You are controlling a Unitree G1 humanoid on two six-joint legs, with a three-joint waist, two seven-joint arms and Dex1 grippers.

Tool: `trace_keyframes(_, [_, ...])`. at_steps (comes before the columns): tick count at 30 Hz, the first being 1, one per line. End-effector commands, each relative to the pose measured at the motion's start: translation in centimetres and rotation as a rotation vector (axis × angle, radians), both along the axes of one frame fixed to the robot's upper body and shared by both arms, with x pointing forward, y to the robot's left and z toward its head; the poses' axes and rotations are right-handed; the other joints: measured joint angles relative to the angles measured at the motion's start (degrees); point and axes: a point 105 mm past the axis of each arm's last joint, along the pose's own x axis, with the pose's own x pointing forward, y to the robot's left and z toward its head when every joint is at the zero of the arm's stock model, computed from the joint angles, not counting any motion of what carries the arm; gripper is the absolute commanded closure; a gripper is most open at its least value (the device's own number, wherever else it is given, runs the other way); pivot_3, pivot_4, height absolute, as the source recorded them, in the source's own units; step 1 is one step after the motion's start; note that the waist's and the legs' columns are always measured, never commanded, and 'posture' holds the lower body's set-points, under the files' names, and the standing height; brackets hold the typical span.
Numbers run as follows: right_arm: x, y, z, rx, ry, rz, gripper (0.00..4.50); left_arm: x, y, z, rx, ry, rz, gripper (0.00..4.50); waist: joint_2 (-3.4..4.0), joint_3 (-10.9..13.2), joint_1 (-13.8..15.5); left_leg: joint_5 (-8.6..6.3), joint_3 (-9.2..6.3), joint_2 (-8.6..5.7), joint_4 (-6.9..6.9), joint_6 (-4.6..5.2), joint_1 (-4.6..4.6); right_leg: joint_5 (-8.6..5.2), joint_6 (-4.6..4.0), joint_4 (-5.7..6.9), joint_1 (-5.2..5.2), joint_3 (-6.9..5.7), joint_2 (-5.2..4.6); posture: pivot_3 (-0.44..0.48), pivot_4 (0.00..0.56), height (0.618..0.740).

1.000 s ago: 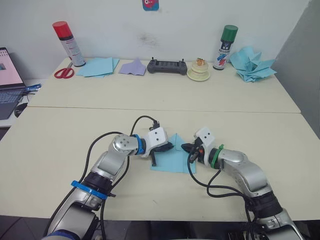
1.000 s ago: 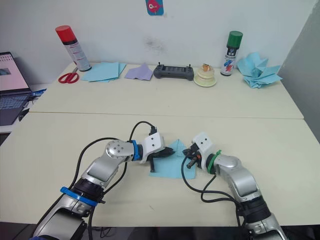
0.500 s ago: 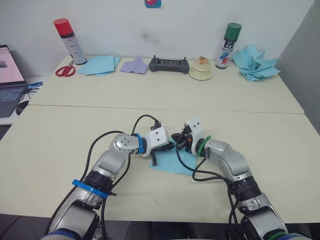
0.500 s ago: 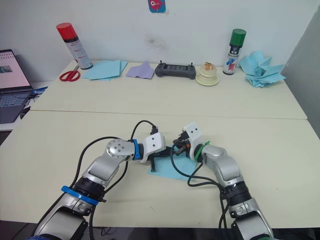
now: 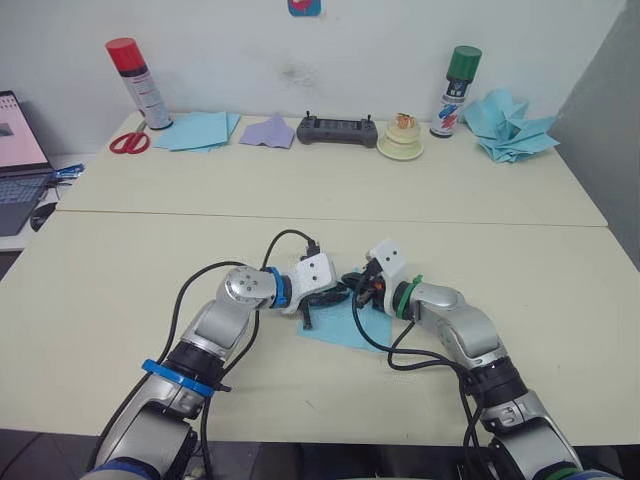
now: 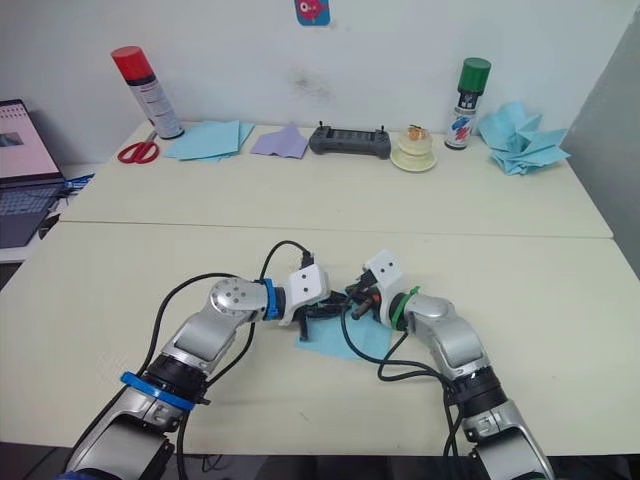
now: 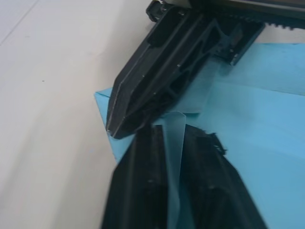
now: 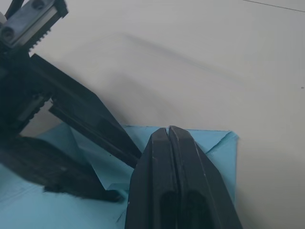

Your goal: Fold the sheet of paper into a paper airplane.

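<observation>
The sheet of paper, light blue and partly folded, lies flat on the near table between my two arms. My left gripper reaches in from the left and is partly open around a raised flap of the sheet. From the right, my right gripper comes over the sheet's far edge. Its fingers are pressed together with nothing between them, and their tip rests just beside the left gripper's tips. The sheet's far part is hidden under both grippers.
Along the far table stand a red spray can, scissors, a stack of blue sheets, a lilac paper piece, a black controller, a green can and a heap of blue paper planes. A laptop sits far left.
My right gripper has swung left from the sheet's right side to meet the left gripper over the far edge. The sheet's raised peak no longer shows. The left gripper stayed put.
</observation>
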Motion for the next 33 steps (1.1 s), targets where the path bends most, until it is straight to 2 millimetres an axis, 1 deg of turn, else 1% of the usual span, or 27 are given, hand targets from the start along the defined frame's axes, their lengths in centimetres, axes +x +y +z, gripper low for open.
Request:
trace_keyframes(1, [-0.5, -0.1, -0.9, -0.022, 0.025, 0.007, 4.5, -0.7, 1.5, 2.8, -0.059, 0.07, -0.009, 2.15, 0.0, 0.0, 0.0, 0.0, 0.0, 0.0, 0.0, 0.0, -0.01, 0.0, 0.0, 0.0, -0.01, 0.0, 0.0, 0.0, 0.15, 0.74])
trace_keyframes(2, [-0.5, -0.1, -0.9, -0.023, 0.025, 0.008, 4.5, -0.6, 2.4, 3.4, -0.066, 0.086, 0.01, 1.88, 0.02, 0.0, -0.1, 0.0, -0.01, 0.01, 0.0, 0.0, -0.02, 0.0, 0.0, 0.0, -0.02, -0.01, 0.0, 0.0, 0.15, 0.74])
trace_keyframes(3, [-0.5, -0.1, -0.9, -0.024, 0.025, 0.009, 4.5, -0.5, 2.9, 3.8, -0.071, 0.095, 0.024, 1.88, 0.03, 0.0, -0.1, 0.0, -0.01, 0.01, -0.01, 0.0, -0.01, 0.0, 0.0, 0.01, -0.02, 0.0, 0.0, 0.0, 0.15, 0.74])
trace_keyframes(7, [-0.5, -0.1, -0.8, -0.025, 0.024, 0.013, 4.5, 0.9, 4.6, 5.3, -0.137, 0.09, 0.128, 1.88, 0.03, 0.0, 0.0, 0.0, -0.02, 0.0, 0.01, 0.0, -0.01, -0.13, 0.22, 0.0, -0.01, -0.04, 0.0, 0.0, 0.15, 0.74])
trace_keyframes(9, [-0.7, -0.3, -0.9, -0.03, 0.026, 0.02, 4.5, 2.6, 5.2, 6.1, -0.216, 0.041, 0.228, 1.88, 0.03, 0.0, 0.1, 0.0, -0.01, 0.0, 0.04, 0.0, -0.01, -0.12, 0.2, 0.0, 0.0, -0.03, -0.02, 0.0, 0.15, 0.74])
trace_keyframes(11, [-0.8, -0.5, -0.9, -0.036, 0.028, 0.028, 4.5, 3.5, 4.8, 6.4, -0.284, 0.016, 0.276, 2.26, 0.03, 0.0, 0.3, 0.0, -0.01, -0.01, 0.05, 0.0, -0.01, -0.12, 0.19, 0.0, 0.0, -0.04, -0.03, 0.0, 0.15, 0.74])
trace_keyframes(12, [-0.9, -0.6, -1.0, -0.038, 0.029, 0.03, 4.5, 3.4, 4.3, 6.2, -0.303, 0.018, 0.274, 2.49, 0.03, 0.0, 0.3, 0.0, -0.01, 0.0, 0.05, 0.0, -0.01, -0.1, 0.16, 0.0, 0.0, -0.04, -0.02, 0.0, 0.15, 0.74])
trace_keyframes(14, [-1.0, -0.8, -0.9, -0.04, 0.029, 0.031, 4.5, 3.0, 3.0, 5.6, -0.316, 0.037, 0.253, 3.12, 0.03, 0.0, 0.3, 0.0, 0.0, -0.01, 0.03, 0.0, -0.02, 0.0, -0.01, -0.01, 0.0, -0.02, -0.03, 0.0, 0.15, 0.74])
trace_keyframes(18, [-1.0, -1.1, -0.9, -0.045, 0.029, 0.026, 4.5, 1.6, 0.7, 3.4, -0.286, 0.062, 0.208, 4.41, 0.03, 0.0, 0.4, 0.0, 0.01, 0.0, 0.01, 0.0, -0.03, 0.0, -0.02, -0.02, -0.01, -0.01, -0.03, 0.0, 0.15, 0.74])
trace_keyframes(20, [-1.0, -1.2, -0.8, -0.047, 0.027, 0.022, 4.5, 1.0, 0.1, 2.2, -0.256, 0.074, 0.191, 4.47, 0.03, 0.0, 0.4, 0.0, 0.01, 0.0, 0.01, 0.0, -0.03, 0.0, -0.02, -0.02, -0.01, -0.01, -0.03, 0.0, 0.15, 0.74])
trace_keyframes(22, [-0.9, -1.3, -0.7, -0.048, 0.024, 0.019, 4.5, 0.6, 0.1, 0.9, -0.193, 0.066, 0.183, 4.47, 0.03, 0.0, 0.4, 0.0, 0.0, 0.0, 0.01, -0.01, -0.03, 0.01, -0.03, 0.0, -0.01, -0.02, -0.03, 0.0, 0.15, 0.74])
trace_keyframes(24, [-0.9, -1.5, -0.4, -0.05, 0.018, 0.016, 4.5, 0.3, 0.0, 0.0, -0.164, 0.068, 0.18, 4.47, 0.03, 0.0, 0.3, 0.0, -0.01, 0.0, 0.02, -0.01, -0.02, 0.01, -0.03, 0.01, -0.01, -0.02, -0.03, 0.0, 0.15, 0.74])
trace_keyframes(28, [-0.6, -2.0, 0.4, -0.04, -0.002, -0.004, 4.5, -0.5, -0.6, -0.7, -0.145, 0.09, 0.146, 4.47, 0.03, 0.0, 0.5, 0.0, 0.0, -0.02, 0.03, -0.01, -0.01, 0.01, -0.02, 0.01, 0.02, -0.02, -0.03, 0.0, 0.15, 0.74])
trace_keyframes(33, [0.5, -2.3, 2.3, 0.051, -0.051, -0.06, 4.5, 0.0, -0.3, -1.3, -0.129, 0.073, 0.17, 4.47, 0.03, 0.0, 0.5, 0.0, 0.0, -0.03, 0.04, -0.01, -0.02, 0.01, -0.02, 0.01, 0.02, -0.01, -0.04, 0.0, 0.15, 0.74])
